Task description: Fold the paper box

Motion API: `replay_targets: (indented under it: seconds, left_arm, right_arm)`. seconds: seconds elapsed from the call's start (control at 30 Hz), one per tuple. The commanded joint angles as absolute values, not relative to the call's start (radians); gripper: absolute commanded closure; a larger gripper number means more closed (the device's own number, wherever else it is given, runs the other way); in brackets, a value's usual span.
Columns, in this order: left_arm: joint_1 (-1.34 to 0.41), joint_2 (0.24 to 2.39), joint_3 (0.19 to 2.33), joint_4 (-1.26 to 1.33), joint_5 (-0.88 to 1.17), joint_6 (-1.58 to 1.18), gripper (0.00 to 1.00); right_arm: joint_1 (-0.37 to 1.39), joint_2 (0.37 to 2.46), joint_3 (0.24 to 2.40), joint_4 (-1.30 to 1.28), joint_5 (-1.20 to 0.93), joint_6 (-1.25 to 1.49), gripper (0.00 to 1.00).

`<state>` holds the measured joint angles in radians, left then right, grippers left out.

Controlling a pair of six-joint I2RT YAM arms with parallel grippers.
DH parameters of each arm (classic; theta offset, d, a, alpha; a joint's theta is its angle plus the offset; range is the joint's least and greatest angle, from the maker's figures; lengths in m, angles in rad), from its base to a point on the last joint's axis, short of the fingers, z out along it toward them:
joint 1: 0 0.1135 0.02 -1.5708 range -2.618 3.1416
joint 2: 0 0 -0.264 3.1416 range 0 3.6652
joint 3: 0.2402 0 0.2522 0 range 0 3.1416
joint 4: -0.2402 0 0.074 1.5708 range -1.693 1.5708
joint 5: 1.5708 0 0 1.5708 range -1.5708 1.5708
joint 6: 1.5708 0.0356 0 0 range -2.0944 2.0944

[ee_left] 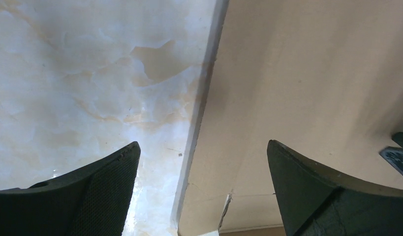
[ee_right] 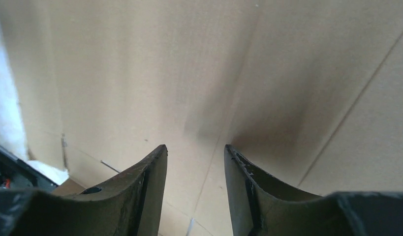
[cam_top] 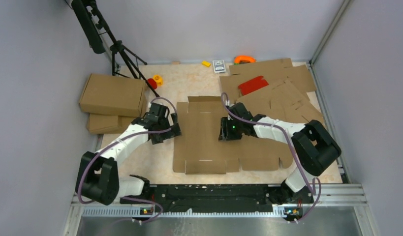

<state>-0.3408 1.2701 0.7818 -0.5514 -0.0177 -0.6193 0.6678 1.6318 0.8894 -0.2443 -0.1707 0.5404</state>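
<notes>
The paper box (cam_top: 204, 132) is plain brown, unprinted; the table (cam_top: 189, 81) is cream, marbled with tan veins. The heaped cardboard sheets (cam_top: 288, 93) are the same brown, with one bright red piece (cam_top: 253, 84) on them; beyond them are an orange object (cam_top: 244, 59) and a small yellow block (cam_top: 206, 63); the arm cables (cam_top: 81, 177) are purple.
</notes>
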Motion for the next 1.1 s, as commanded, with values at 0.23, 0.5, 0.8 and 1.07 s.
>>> replay_targets:
  seconds: [0.23,0.5,0.8,1.07]
  left_arm:
    - [-0.274,1.364,0.691,-0.364,0.272,-0.652,0.09]
    - [-0.259,1.318,0.66,-0.202,0.555,-0.716,0.38]
    - [-0.261,1.313,0.689,-0.224,0.622,-0.678,0.63]
    - [-0.261,1.316,0.666,-0.156,0.651,-0.712,0.72]
  right_arm:
    - [0.692,1.528,0.813,-0.157,-0.205,0.564,0.54]
    - [0.692,1.534,0.801,-0.134,-0.234,0.58,0.54]
    - [0.701,1.56,0.8,-0.106,-0.272,0.577,0.55]
    - [0.738,1.554,0.813,-0.087,-0.321,0.545,0.49]
